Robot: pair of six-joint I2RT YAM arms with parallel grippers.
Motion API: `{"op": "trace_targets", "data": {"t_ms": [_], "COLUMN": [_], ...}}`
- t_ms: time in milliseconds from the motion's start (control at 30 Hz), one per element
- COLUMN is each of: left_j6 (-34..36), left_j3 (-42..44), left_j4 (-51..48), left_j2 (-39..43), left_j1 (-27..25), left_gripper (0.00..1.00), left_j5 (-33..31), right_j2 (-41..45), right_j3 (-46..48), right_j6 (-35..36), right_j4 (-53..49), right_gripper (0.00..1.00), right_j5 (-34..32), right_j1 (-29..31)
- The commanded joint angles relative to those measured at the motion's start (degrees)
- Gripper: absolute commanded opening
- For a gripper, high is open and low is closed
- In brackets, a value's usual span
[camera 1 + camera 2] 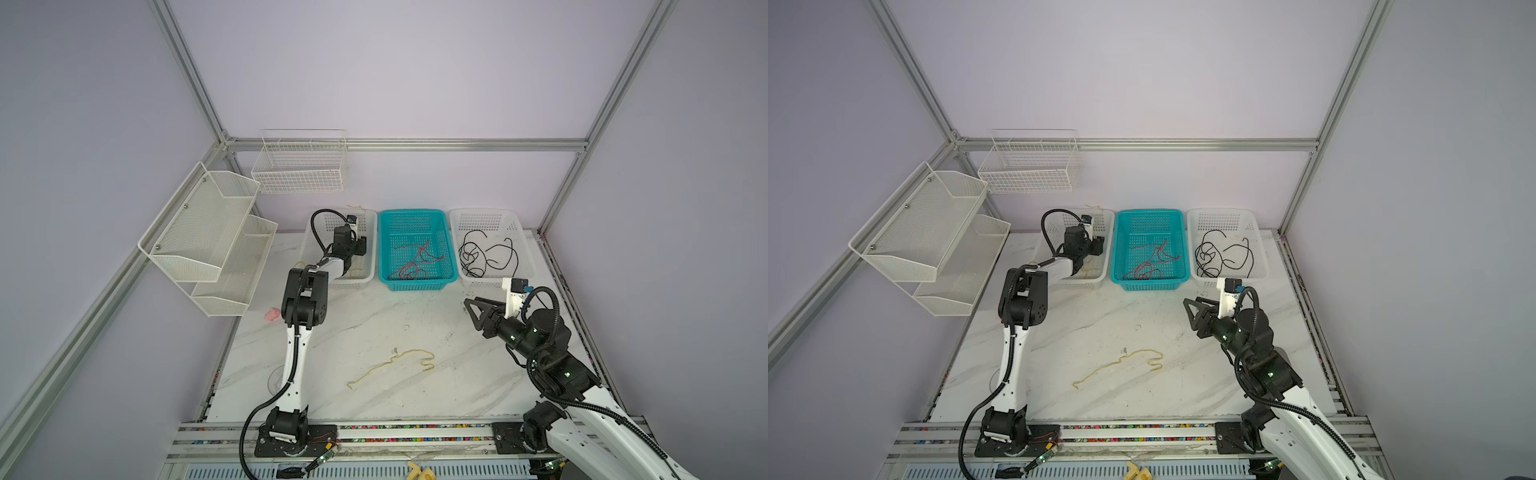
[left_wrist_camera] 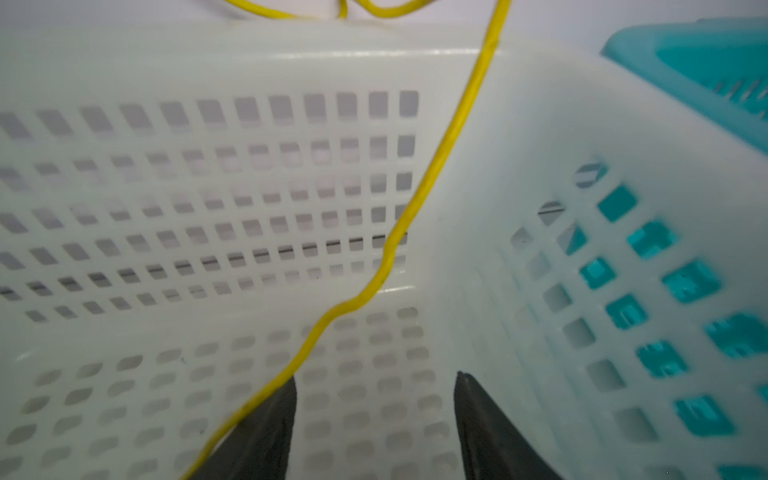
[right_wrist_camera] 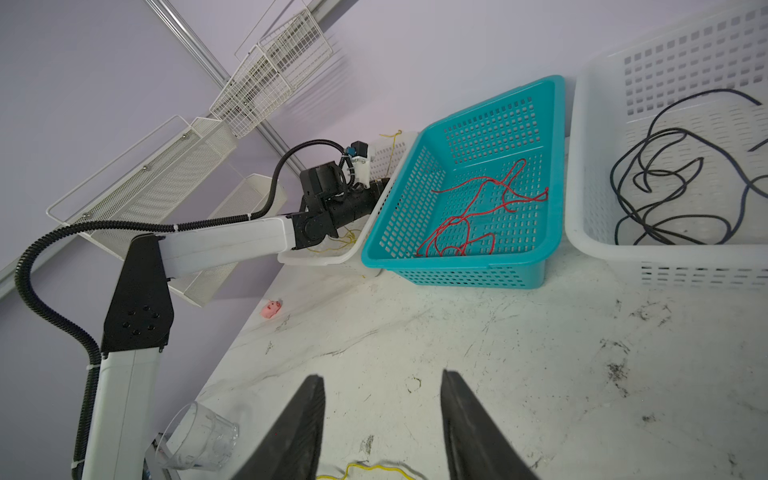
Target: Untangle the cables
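- The left claw [image 1: 358, 247] is inside the left white basket [image 1: 365, 279], in the upper middle of both top views. In the left wrist view the left claw [image 2: 376, 378] is spread, with only basket floor between its tips.
- A yellow cable [image 2: 432, 174] runs from that basket's floor up the wall and over the far rim. It passes close along the outer edge of one finger [image 2: 266, 424], not between the two, so it is not pinched.
- The red cable [image 1: 415, 259] lies in a loose tangle in the teal basket [image 1: 415, 212], the middle one of the row.
- The black cable [image 1: 486, 253] lies in loops in the right white basket [image 1: 484, 212].
- A second yellow cable [image 1: 395, 363] lies wavy and alone on the table [image 1: 374, 316], in the lower middle of the frame, well apart from the baskets.
- The right claw [image 1: 471, 309] hovers over the table at centre right, near the right white basket. In the right wrist view the right claw [image 3: 382, 374] is spread and holds nothing.
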State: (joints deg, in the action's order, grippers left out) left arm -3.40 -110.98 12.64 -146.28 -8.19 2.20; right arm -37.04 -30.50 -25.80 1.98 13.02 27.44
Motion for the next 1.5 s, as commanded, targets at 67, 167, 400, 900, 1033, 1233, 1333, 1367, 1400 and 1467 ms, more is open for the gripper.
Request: {"op": "trace_targets", "data": {"t_ms": [67,167,400,900,1033,1233,1333,1367,1400,1467], "left_j6": [1.19,1.62,1.60,0.05,0.38,1.22,-0.01,0.10,0.40,0.33], "left_j3": [-11.12,-11.57,-7.99,17.66,22.16,24.67,24.41,23.59,22.81,23.26], "left_j4": [-0.73,-0.15,1.31,17.68,20.52,22.78,22.79,21.32,19.62,19.50], "left_j2": [-2.34,-2.87,-1.33,14.06,17.04,19.09,19.32,19.08,19.01,19.13], "left_j1": [0.14,0.21,1.58,1.61,1.68,1.82,2.16,2.23,2.21,2.22], "left_gripper": [0.56,0.50,0.31,0.05,0.02,0.03,0.00,0.04,0.12,0.39], "left_j5": [0.05,-1.14,-2.10,-0.75,-1.01,-1.32,-0.44,0.79,1.73,1.22], "right_j2": [-0.39,-0.49,-0.76,-0.40,-0.25,0.01,-0.03,-0.12,-0.22,-0.32], "right_j3": [0.69,0.88,1.12,0.86,0.88,0.69,0.70,0.60,0.61,0.53], "right_j6": [0.75,0.75,0.58,0.67,0.74,0.75,0.75,0.75,0.75,0.70], "right_j4": [2.33,2.42,3.02,3.21,3.32,3.03,3.03,3.04,3.03,2.99], "right_gripper": [0.48,0.49,0.48,0.48,0.48,0.48,0.46,0.46,0.46,0.47], "right_j5": [0.77,0.86,1.05,0.89,0.63,0.61,0.65,0.73,0.79,0.84], "right_j1": [0.36,0.41,0.49,0.76,0.73,0.80,0.79,0.86,0.86,0.87]}}
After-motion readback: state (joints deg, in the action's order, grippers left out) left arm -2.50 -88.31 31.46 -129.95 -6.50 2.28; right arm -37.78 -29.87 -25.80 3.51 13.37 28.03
